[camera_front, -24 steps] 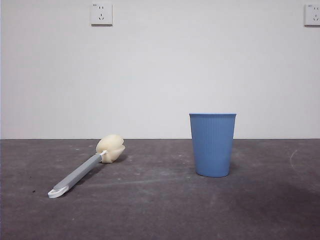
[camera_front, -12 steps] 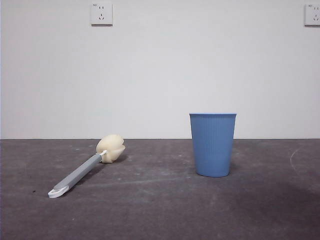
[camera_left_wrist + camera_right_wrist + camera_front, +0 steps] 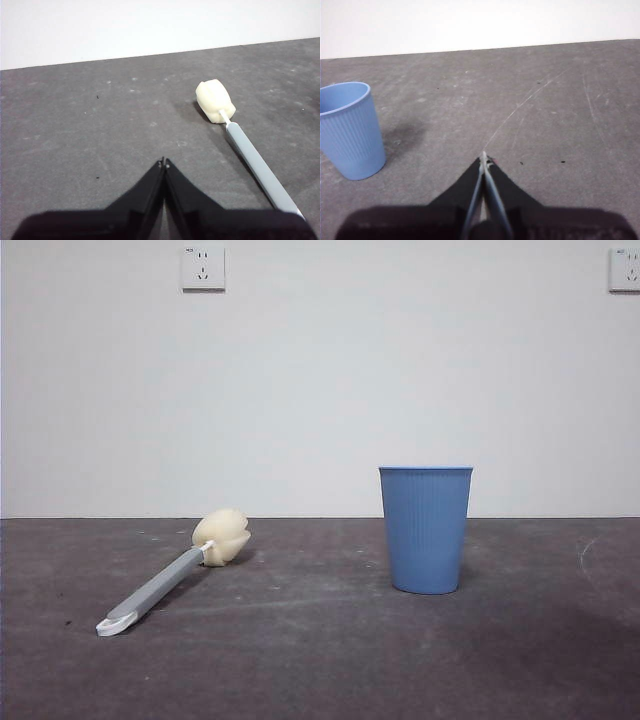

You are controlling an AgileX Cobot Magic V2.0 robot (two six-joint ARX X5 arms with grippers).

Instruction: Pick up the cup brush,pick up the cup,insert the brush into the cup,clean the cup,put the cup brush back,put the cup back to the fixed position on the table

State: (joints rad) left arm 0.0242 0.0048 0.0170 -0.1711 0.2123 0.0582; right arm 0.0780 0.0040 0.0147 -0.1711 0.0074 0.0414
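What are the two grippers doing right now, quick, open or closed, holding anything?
Left gripper: shut, empty, above the table near the cup brush.
Right gripper: shut, empty, off to the side of the cup.

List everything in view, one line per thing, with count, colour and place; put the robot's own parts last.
cup brush: 1, grey handle with white looped end and cream-yellow sponge head, lying flat on the table, apart from the cup.
cup: 1, blue ribbed plastic, standing upright on the table, mouth up.
table: 1, dark grey-brown with pale scuffs, under both things.
wall: 1, white, behind the table.
wall sockets: 2, white, high on the wall, one above the brush, the other at the picture's far upper corner past the cup.
left pincer: 1, black, jaws shut, above bare table near the brush, holding nothing.
right pincer: 1, black, jaws shut, above bare table beside the cup, holding nothing.
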